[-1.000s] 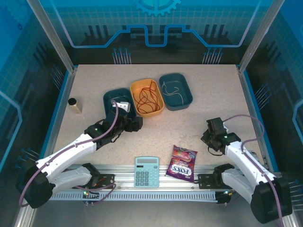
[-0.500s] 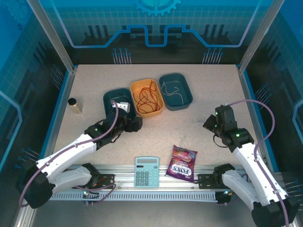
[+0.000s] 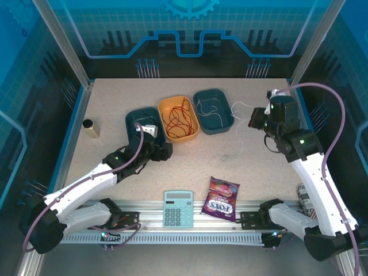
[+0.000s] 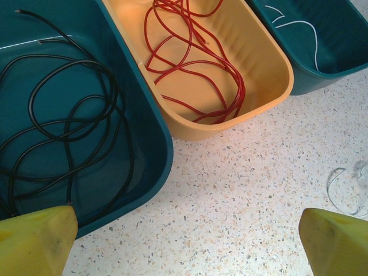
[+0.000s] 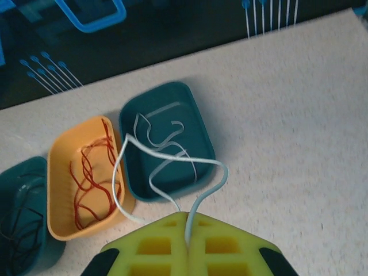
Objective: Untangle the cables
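Speckled beige table (image 3: 115,98). Blue translucent wall panels (image 3: 190,29) with grid print, aluminium frame posts (image 3: 63,43), metal rail (image 3: 149,221) on the near edge. Even light.

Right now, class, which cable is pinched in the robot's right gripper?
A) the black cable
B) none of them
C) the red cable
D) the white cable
D: the right gripper is shut on the white cable, whose loops trail out from between its fingers, while the red cable and the black cable lie ungripped.
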{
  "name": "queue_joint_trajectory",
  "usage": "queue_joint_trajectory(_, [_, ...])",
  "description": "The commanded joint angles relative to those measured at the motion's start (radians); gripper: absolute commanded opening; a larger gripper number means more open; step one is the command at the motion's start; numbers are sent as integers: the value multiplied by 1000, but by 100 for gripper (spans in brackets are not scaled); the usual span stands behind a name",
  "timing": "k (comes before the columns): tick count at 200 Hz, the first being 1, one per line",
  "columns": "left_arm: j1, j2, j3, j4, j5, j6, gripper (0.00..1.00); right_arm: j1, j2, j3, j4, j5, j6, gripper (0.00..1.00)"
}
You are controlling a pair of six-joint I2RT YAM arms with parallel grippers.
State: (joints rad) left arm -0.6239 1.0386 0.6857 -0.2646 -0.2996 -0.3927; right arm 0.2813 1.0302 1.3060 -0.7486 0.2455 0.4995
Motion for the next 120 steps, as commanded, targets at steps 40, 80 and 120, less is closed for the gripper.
queue_joint_trajectory(40, [4, -35, -18, 3, -6, -15, 99, 24, 99, 307, -47, -67, -86, 0])
queue_joint_trajectory(80, [4, -59, -50, 140, 194, 56, 99, 29, 112, 405, -35, -152, -73, 0])
queue_joint_trajectory(120, [3, -64, -86, 281, 328, 59, 99, 44, 127, 463, -33, -165, -92, 0])
